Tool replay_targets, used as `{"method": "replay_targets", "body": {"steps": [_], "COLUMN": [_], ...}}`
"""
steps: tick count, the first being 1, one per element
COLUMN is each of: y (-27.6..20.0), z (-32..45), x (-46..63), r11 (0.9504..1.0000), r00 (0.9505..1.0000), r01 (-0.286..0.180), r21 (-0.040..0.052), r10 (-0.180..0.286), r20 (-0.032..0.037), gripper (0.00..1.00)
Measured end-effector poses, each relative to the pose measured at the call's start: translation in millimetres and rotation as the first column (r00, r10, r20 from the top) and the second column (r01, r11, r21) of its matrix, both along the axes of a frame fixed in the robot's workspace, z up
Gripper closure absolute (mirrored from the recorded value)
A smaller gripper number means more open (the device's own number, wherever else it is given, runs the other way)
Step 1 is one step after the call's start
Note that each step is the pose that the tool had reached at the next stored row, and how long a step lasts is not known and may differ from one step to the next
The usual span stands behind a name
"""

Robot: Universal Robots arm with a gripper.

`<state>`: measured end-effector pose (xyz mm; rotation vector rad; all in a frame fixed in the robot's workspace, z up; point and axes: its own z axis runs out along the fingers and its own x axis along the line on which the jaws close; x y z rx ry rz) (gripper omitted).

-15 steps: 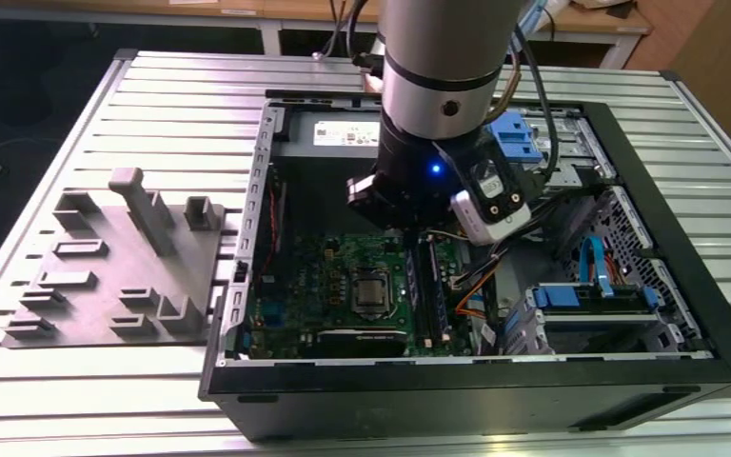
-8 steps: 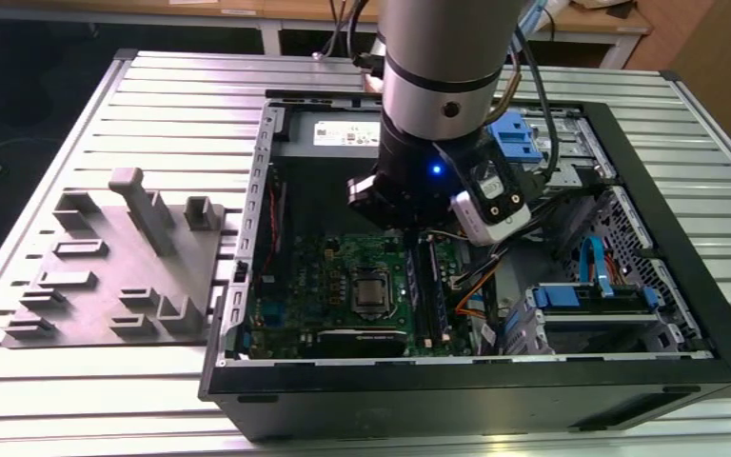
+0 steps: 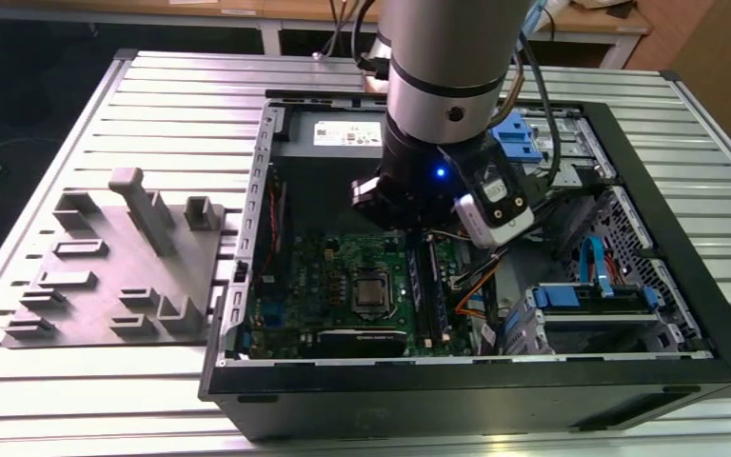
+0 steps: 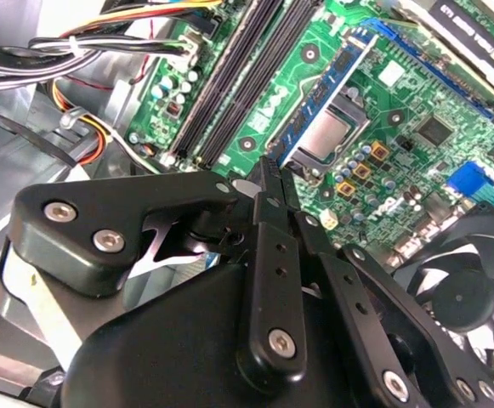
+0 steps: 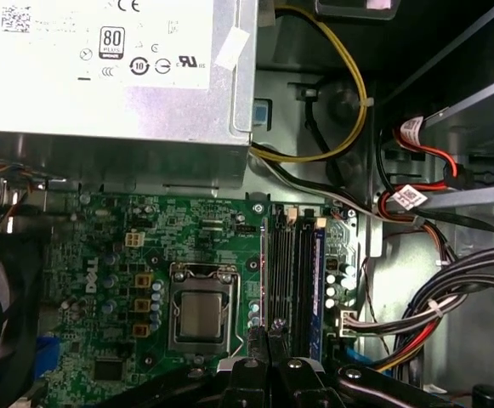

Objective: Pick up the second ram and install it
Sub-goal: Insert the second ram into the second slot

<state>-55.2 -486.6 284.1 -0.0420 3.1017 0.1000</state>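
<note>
My gripper (image 5: 266,333) (image 4: 272,174) is shut with a thin ram stick between its fingers. It hovers over the green motherboard (image 5: 102,255), just above the end of the black memory slots (image 5: 285,272) (image 4: 238,76) beside the CPU socket (image 5: 200,310). A dark blue ram stick (image 5: 318,280) (image 3: 433,286) stands seated in the slot farthest from the socket. I cannot tell whether it is the second ram. In the exterior view the arm (image 3: 442,143) reaches down into the open computer case (image 3: 670,286) and covers the gripper.
The power supply (image 5: 110,68) (image 3: 340,133) sits past the far end of the slots. Cable bundles (image 5: 434,297) run beside the slots. A fan (image 4: 459,289) lies by the board. A grey parts fixture (image 3: 111,267) stands at the exterior view's left of the case.
</note>
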Motion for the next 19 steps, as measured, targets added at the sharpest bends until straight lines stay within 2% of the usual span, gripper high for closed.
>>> {"method": "replay_targets", "body": {"steps": [19], "y": [0.0], "z": [-12.8], "x": [0.1], "r11": [1.0], "r00": [1.0], "r01": [0.0], "r21": [0.0027], "r10": [0.0], "r20": [-0.0001], "gripper": [0.91]}}
